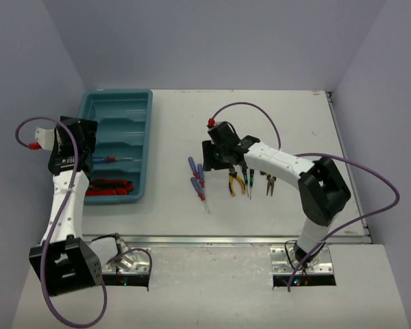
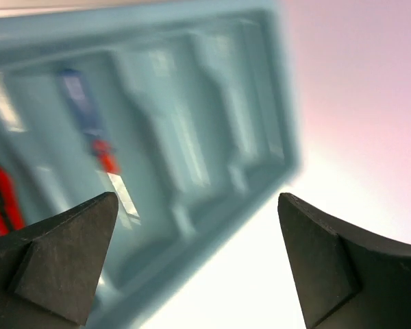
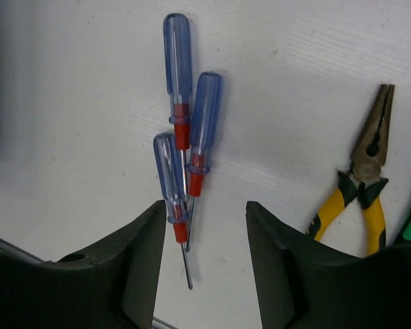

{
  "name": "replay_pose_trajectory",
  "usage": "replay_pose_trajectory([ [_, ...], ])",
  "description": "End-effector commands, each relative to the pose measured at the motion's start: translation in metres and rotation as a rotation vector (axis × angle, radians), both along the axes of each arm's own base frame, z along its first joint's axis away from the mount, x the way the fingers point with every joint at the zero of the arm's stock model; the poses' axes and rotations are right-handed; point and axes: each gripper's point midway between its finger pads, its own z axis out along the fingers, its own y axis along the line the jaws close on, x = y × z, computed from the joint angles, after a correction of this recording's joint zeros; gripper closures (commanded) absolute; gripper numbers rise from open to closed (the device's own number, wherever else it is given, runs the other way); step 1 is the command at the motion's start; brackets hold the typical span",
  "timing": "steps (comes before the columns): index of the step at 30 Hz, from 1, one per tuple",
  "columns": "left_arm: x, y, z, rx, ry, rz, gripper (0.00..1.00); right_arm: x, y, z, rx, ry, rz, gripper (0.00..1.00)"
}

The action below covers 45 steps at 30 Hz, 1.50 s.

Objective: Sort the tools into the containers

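Room: plain lavender-grey walls (image 1: 212, 41) close in the table on three sides.
Table: white and matte (image 1: 171, 123), with a metal strip (image 1: 219, 240) along its near edge (my two bases sit just below it).
Tray: teal (image 1: 116, 94), at the table's far left, with four long compartments side by side.
In the tray: red-handled tools (image 1: 109, 186) lie in the nearest compartment, and a lone blue screwdriver (image 1: 104, 159) lies in the next.
Left hand (image 2: 198, 205): spread wide, holding nothing, above the tray. Its camera is badly out of focus, so which compartment lies beneath it I can only guess.
Right hand (image 3: 205, 209): released, fingers apart, hanging just right of the handles of the three blue screwdrivers (image 3: 205, 103).
Three blue screwdrivers: mid-table, bunched and overlapping, red collars, handles pointing away from me.
Yellow pliers (image 3: 367, 168): on the table near their right, apart from them, nose pointing away.
Green-and-black screwdrivers (image 1: 247, 184): just beside the pliers, further right.
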Motion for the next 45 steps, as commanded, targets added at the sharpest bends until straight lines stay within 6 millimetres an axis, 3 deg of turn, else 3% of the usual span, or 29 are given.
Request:
replay_pose_trajectory([
  [1,-0.001,-0.040,0.065,0.051,-0.188,-0.262,0.00,0.014,0.006,-0.015,-0.086,0.003,-0.018,0.51],
  [8,-0.031,-0.076,0.067,0.177,-0.195,-0.510,0.00,0.019,0.024,-0.039,-0.147,0.024,0.005,0.56],
  [13,-0.046,-0.088,0.054,0.237,-0.148,-0.610,0.00,0.017,0.033,-0.050,-0.151,0.055,0.016,0.57],
  [19,-0.049,-0.097,0.036,0.228,-0.117,-0.677,0.00,0.017,0.040,-0.059,-0.156,0.068,0.019,0.58],
  [26,-0.050,-0.101,0.030,0.225,-0.111,-0.703,0.00,0.016,0.029,-0.080,-0.228,0.090,0.000,0.63],
  [33,-0.050,-0.109,0.031,0.219,-0.122,-0.754,0.00,0.011,0.011,-0.100,-0.285,0.126,-0.026,0.76],
  [38,-0.051,-0.134,0.023,0.132,-0.167,-0.842,0.00,0.008,-0.001,-0.085,-0.286,0.091,-0.035,1.00],
  [41,-0.047,-0.161,0.016,0.091,-0.188,-0.901,0.00,0.012,0.006,-0.043,-0.182,-0.007,-0.017,1.00],
  [42,-0.047,-0.186,0.013,0.066,-0.190,-0.973,0.00,0.009,0.008,-0.037,-0.140,-0.039,0.000,1.00],
  [45,-0.048,-0.238,0.020,0.003,-0.287,-1.133,0.00,-0.010,0.024,0.009,0.040,-0.121,0.136,1.00],
])
